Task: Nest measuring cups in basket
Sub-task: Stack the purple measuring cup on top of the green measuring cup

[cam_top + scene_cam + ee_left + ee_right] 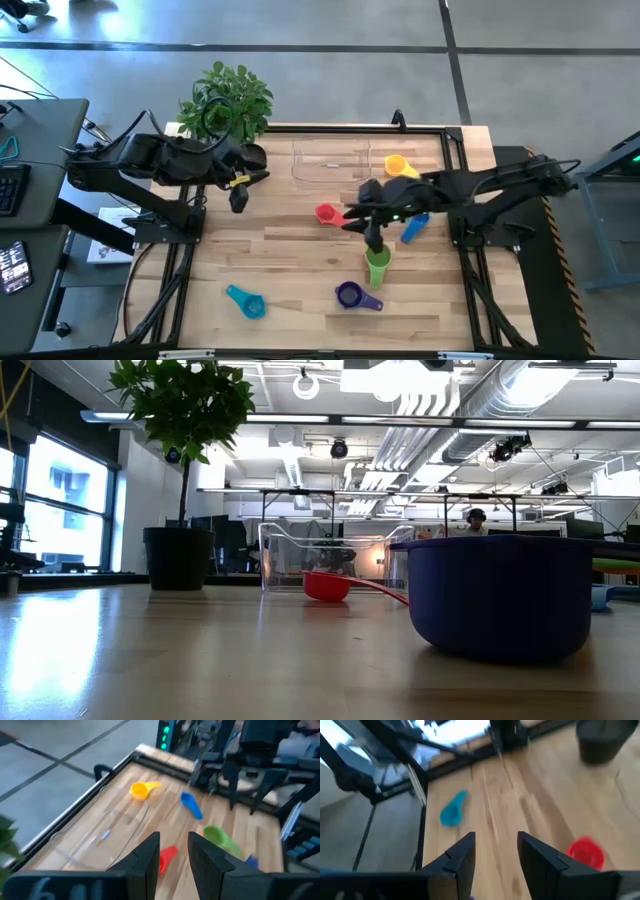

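1. Six measuring cups lie loose on the table [300, 290]; none is in the basket [331, 163], which stands empty at the far middle.
2. Right gripper [375, 240], fingers parted and holding nothing, hangs near the red cup's handle, probably on its way to the purple cup.
3. Left gripper [239, 197], open and empty, waits at far left beside the plant [228, 100].
4. Red cup [327, 214], yellow cup [396, 165] and blue cup [414, 227] lie nearest the basket; teal cup [245, 300] and purple cup [351, 295] lie at the near edge.

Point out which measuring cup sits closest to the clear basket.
The yellow measuring cup: it lies just off the right end of the basket, by the table's far edge. The red, blue, green, purple and teal cups all lie farther out.
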